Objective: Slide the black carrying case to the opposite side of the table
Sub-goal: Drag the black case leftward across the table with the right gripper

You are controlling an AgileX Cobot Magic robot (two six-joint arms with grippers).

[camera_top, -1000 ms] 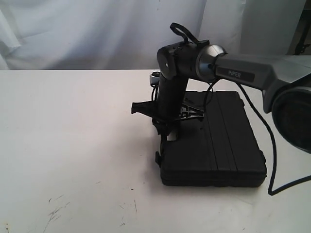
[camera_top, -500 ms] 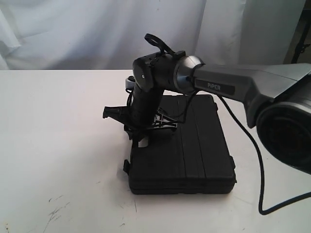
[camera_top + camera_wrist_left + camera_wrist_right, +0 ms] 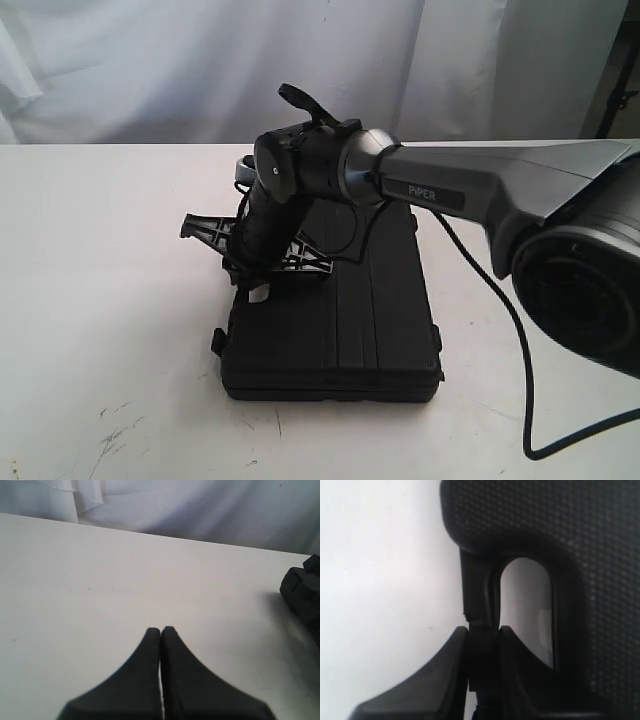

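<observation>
The black case (image 3: 340, 340) lies flat on the white table (image 3: 100, 250), near the middle. My right gripper (image 3: 256, 288) reaches down at the case's left end. In the right wrist view, that gripper (image 3: 482, 630) is shut on the thin bar of the case's handle (image 3: 479, 600), beside the handle cutout; the textured lid (image 3: 545, 530) fills the right of the view. My left gripper (image 3: 161, 629) is shut on nothing over bare table (image 3: 100, 580). A corner of the case (image 3: 302, 587) shows at the edge of its view.
A white curtain hangs behind the table. A black cable (image 3: 530, 400) trails from the right arm down to the table's front right. Dark scuffs (image 3: 115, 435) mark the front left of the tabletop.
The right arm has moved left with the case's handle in its grip, and the case has slid left with it across the table.
</observation>
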